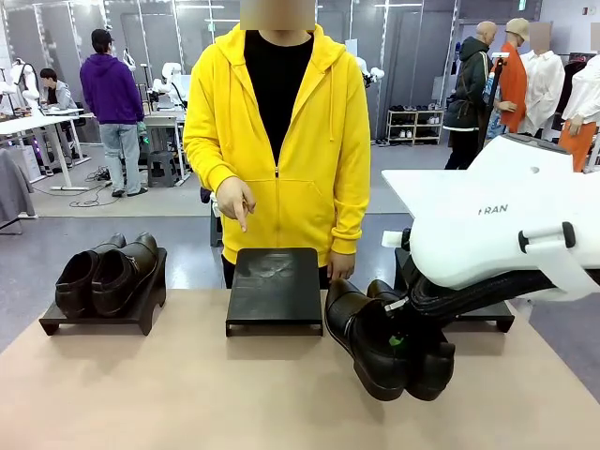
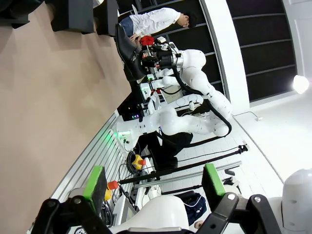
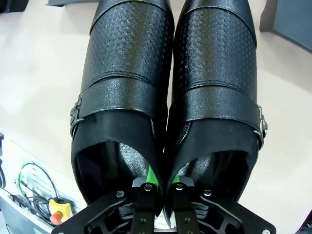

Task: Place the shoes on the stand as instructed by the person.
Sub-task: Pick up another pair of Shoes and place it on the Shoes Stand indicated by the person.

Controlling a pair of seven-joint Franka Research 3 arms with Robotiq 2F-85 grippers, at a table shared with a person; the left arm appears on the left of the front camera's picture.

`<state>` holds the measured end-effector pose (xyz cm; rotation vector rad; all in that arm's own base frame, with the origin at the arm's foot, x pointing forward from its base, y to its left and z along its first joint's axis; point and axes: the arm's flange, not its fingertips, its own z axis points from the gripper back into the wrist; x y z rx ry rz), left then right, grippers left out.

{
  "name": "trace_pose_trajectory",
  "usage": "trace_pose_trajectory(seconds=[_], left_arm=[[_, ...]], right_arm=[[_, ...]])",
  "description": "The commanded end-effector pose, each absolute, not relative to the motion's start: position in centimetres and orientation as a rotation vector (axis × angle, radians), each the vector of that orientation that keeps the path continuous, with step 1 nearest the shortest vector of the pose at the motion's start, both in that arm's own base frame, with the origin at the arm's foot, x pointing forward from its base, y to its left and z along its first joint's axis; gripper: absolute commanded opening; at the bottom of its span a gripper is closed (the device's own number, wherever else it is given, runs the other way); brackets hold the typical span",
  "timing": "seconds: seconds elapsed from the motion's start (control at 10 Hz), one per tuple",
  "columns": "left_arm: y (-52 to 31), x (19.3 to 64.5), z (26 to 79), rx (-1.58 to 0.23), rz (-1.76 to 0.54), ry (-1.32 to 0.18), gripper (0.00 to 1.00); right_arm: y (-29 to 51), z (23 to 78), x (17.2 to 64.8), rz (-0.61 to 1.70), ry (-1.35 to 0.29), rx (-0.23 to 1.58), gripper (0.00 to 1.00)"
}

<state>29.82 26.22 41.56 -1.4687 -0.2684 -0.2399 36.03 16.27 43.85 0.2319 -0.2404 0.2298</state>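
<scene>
Shoes of the left pair (image 1: 101, 274) are set side by side on the left stand (image 1: 141, 317), at the nine o'clock side of the table (image 1: 187, 394), with the toes turned toward about one o'clock. Both shoes rest fully on that stand's sloped top.

At the middle of the table, toward twelve o'clock, the middle stand (image 1: 275, 286) is placed, its dark top turned up. Behind it, at the far edge, the person (image 1: 291, 159) is seen standing in a yellow hoodie. One hand (image 1: 234, 200) is held out with the forefinger pointed straight down, toward the far left corner of the middle stand.

Just to the three o'clock side of that stand, the held pair (image 1: 384, 347) is carried by the right end effector (image 1: 395, 339), which is pressed together on the two shoes. The pair is tilted, toes toward eleven o'clock and heels toward five o'clock. Whether the toes touch the table cannot be told. In the right wrist view the fingers (image 3: 146, 192) are seen reaching into the two openings, one in each shoe, so that the adjoining inner walls are pinched between them and the shoes are kept tight together.

The right stand (image 1: 487, 314) is seen behind the white right arm (image 1: 497, 225), at three o'clock, and is largely hidden by it.

In the left wrist view the left end effector (image 2: 154, 181) is shown with its green-padded fingers spread wide, above the table edge. The right arm with its shoes is seen farther off at about twelve o'clock.
</scene>
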Motion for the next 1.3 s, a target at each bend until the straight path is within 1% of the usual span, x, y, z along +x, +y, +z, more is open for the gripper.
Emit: trace_pose_trajectory(seconds=[0.0,0.1,0.2,0.3,0.4,0.5,0.9,1.0,1.2], left_arm=[[26.2,29.5,41.8,-1.463,-0.24,-0.252,1.0],[26.2,29.5,41.8,-1.463,-0.24,-0.252,1.0],[26.2,29.5,41.8,-1.463,-0.24,-0.252,1.0],[26.2,29.5,41.8,-1.463,-0.24,-0.252,1.0],[26.2,29.5,41.8,-1.463,-0.24,-0.252,1.0],[26.2,29.5,41.8,-1.463,-0.24,-0.252,1.0],[26.2,29.5,41.8,-1.463,-0.24,-0.252,1.0],[26.2,29.5,41.8,-1.463,-0.24,-0.252,1.0],[26.2,29.5,41.8,-1.463,-0.24,-0.252,1.0]], right_arm=[[16.8,44.7,36.1,0.2,-0.265,0.232,0.0],[16.3,43.9,36.0,0.23,-0.24,0.232,0.07],[17.7,45.7,36.7,0.211,-0.341,0.316,0.07],[19.8,47.6,38.0,0.15,-0.412,0.335,0.07],[22.6,50.0,39.2,0.112,-0.443,0.328,0.07],[25.0,51.9,40.1,0.124,-0.457,0.337,0.07],[32.8,55.2,45.1,0.059,-0.484,0.2,0.07],[34.7,55.0,46.1,0.041,-0.505,0.145,0.07],[37.6,53.6,48.0,0.029,-0.491,0.12,0.07]])
